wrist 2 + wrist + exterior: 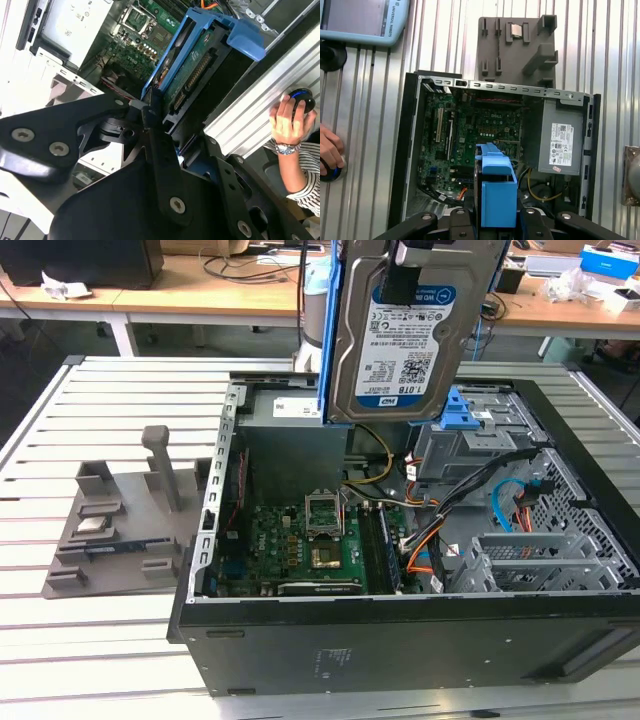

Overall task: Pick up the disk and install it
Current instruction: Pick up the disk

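Transport step: clamping disk in part-open gripper, holding it upright above computer case, probably needing alignment with grey cage.

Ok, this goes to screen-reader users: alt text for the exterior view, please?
A flat silver rectangular disk with a white-and-blue label and blue plastic frame is gripped upright by the black fingers, above an open dark grey computer case on a slatted metal table. A grey plastic fixture sits to the exterior view's left of the case.
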Robot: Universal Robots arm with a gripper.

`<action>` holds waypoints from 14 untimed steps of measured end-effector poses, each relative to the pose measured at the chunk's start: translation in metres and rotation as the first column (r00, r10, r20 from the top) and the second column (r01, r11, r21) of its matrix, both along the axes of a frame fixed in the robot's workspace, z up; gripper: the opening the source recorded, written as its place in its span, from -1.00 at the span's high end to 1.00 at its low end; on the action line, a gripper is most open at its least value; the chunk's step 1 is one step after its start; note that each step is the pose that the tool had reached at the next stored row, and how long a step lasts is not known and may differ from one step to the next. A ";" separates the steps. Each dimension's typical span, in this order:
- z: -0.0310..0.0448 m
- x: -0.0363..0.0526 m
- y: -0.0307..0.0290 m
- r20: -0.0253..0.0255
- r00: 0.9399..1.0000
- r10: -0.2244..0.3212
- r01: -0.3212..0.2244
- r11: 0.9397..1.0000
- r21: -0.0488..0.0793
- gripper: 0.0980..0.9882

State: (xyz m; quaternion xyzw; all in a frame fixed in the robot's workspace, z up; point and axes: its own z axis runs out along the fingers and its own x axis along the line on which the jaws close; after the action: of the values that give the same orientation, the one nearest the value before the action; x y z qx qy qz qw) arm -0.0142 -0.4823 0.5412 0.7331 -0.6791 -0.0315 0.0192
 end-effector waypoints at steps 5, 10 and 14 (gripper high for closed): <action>-0.0006 0.0000 -0.0114 0.000 1.000 0.000 0.000 1.000 -0.001 0.40; -0.0015 0.0000 -0.0269 0.000 1.000 0.000 0.000 1.000 -0.001 0.40; -0.0028 0.0000 -0.0399 0.000 1.000 0.000 0.000 1.000 -0.001 0.40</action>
State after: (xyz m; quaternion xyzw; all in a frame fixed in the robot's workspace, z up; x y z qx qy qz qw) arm -0.0142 -0.5222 0.5384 0.7331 -0.6791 -0.0312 0.0195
